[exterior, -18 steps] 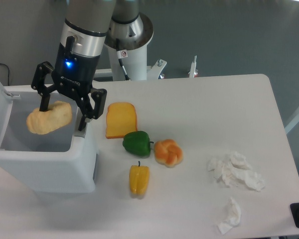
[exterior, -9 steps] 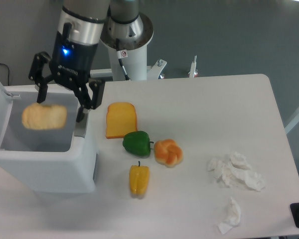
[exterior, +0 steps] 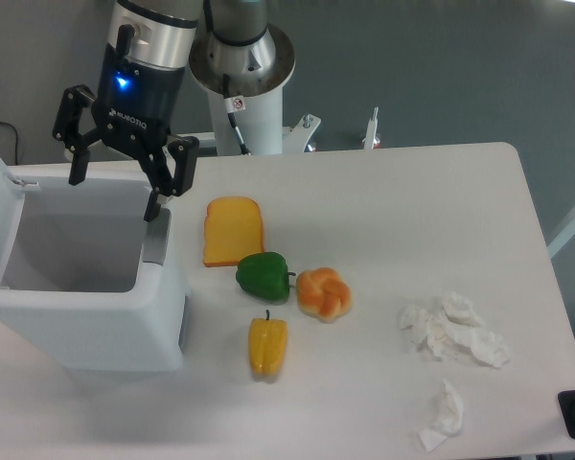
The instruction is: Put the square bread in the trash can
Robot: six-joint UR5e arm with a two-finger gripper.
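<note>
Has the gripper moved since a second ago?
Yes. The gripper has risen and now sits open and empty above the trash can opening; a second ago it was lower, with the bread falling inside the rim.

I count two peppers at the frame's centre: one green pepper (exterior: 264,275), one yellow pepper (exterior: 267,346). I see one flat orange slice (exterior: 233,230) and one knotted bun (exterior: 324,293). Two crumpled tissues (exterior: 452,331) lie lower right. One trash can (exterior: 84,287) stands at left.
</note>
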